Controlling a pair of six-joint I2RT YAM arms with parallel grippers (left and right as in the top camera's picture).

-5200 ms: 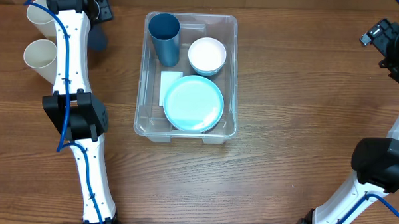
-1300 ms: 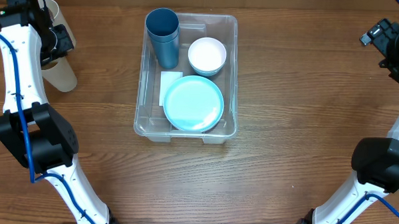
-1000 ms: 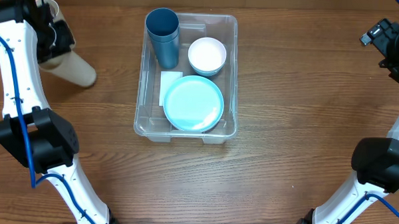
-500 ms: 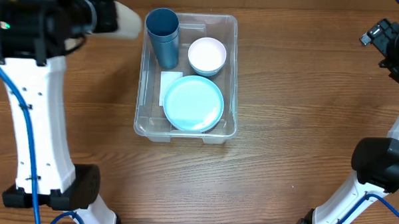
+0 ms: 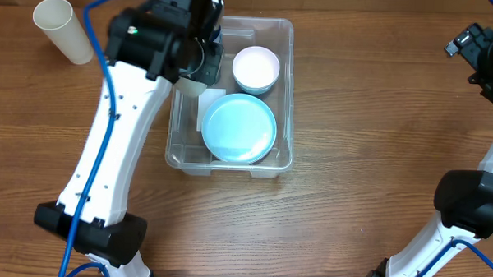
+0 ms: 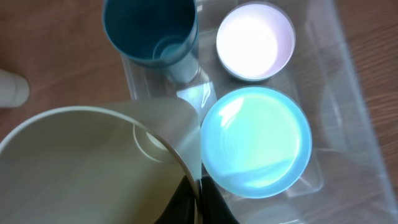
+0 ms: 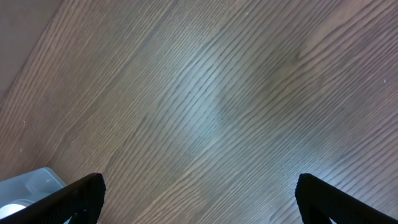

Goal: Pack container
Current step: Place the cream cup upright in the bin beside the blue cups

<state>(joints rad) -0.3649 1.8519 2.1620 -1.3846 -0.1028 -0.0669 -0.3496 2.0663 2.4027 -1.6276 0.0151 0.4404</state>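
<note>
Left wrist: cream cup (image 6: 93, 162) above container (image 6: 354, 124); overhead, arm (image 5: 119, 142) mostly hides cup.

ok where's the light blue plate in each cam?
Overhead: light blue plate at centre, in the lower half of the container.
Left wrist: right of centre, beside the held cream cup, below the white bowl.
Right wrist: not in it.
Shared landmark: the container; its corner shows bottom left in the right wrist view.

2 cream cups (image 5: 63, 29) (image 6: 87, 168), 2 blue cups (image 6: 151, 28), 1 bowl (image 5: 255, 68), 1 plate (image 5: 239, 127).
</note>
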